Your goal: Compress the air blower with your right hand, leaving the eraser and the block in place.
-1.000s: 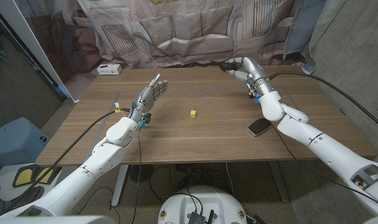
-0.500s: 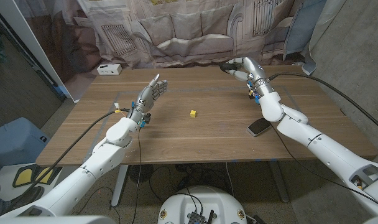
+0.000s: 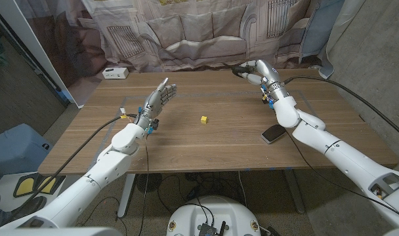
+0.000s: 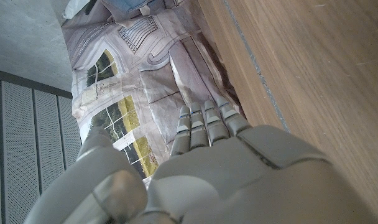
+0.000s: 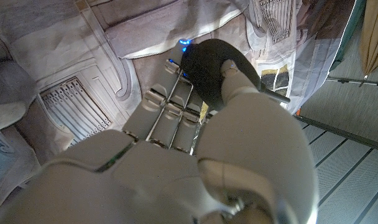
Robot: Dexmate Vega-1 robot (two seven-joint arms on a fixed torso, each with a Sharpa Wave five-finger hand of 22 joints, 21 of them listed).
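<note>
Up at the far right of the wooden table (image 3: pixel 219 141), my right hand (image 3: pixel 255 71) grips the black air blower (image 5: pixel 209 70), fingers and thumb wrapped around its bulb. Nearer me, beside my right forearm, lies the dark eraser (image 3: pixel 273 135). Toward mid-table sits the small yellow block (image 3: pixel 203 119). My left hand (image 3: pixel 157 99) holds nothing, fingers straight and close together.
</note>
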